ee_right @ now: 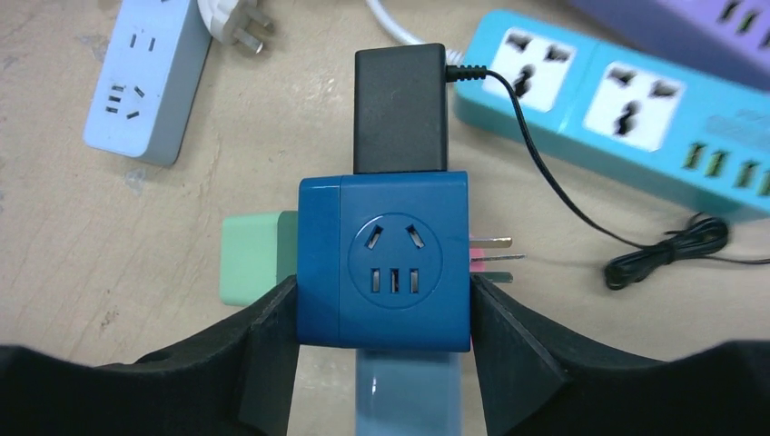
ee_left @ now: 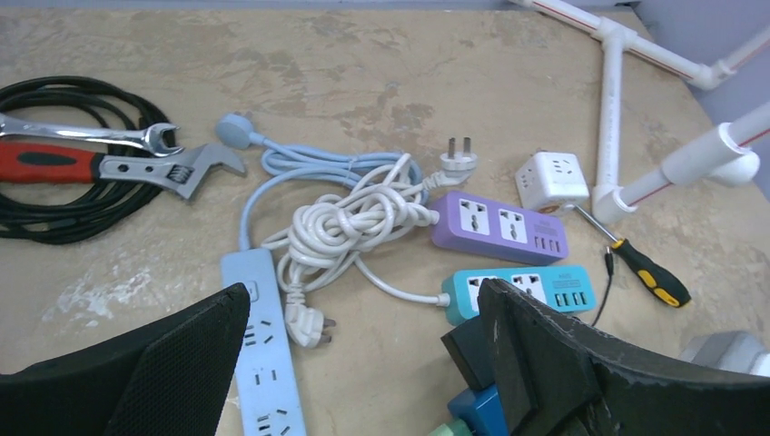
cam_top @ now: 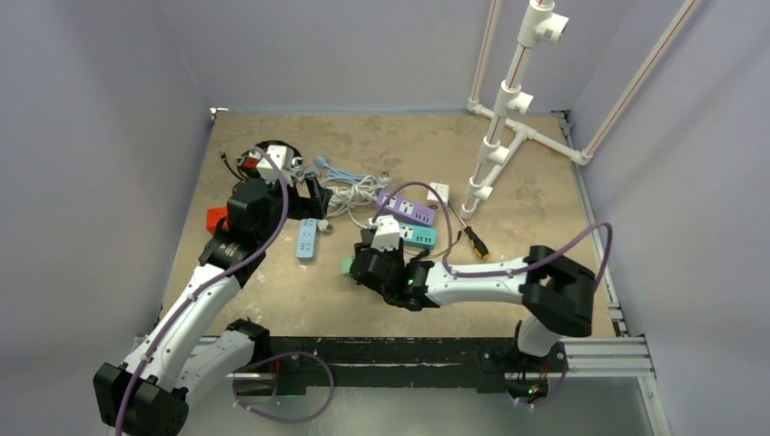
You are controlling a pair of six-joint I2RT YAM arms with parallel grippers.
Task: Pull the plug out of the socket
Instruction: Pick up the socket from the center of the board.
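Note:
A blue cube socket (ee_right: pixel 390 263) carries a black adapter plug (ee_right: pixel 399 109) on its far side, a green plug (ee_right: pixel 254 259) on its left, a light blue plug (ee_right: pixel 404 391) on its near side and bare prongs on its right. My right gripper (ee_right: pixel 381 300) is shut on the cube's two sides, at the table's middle (cam_top: pixel 368 263). My left gripper (ee_left: pixel 363 300) is open and empty, hovering above the table left of the cube (cam_top: pixel 309 204). In the left wrist view the black adapter (ee_left: pixel 468 350) and cube (ee_left: pixel 481 409) show beside the right finger.
A light blue power strip (ee_left: pixel 263 363), a coiled white cable (ee_left: pixel 350 218), a purple strip (ee_left: pixel 499 227), a teal strip (ee_left: pixel 536 291), a white cube socket (ee_left: pixel 554 177) and a screwdriver (ee_left: pixel 649 272) lie behind. Wrenches (ee_left: pixel 136 163) lie at the far left. A PVC pipe frame (cam_top: pixel 508 100) stands at the back right.

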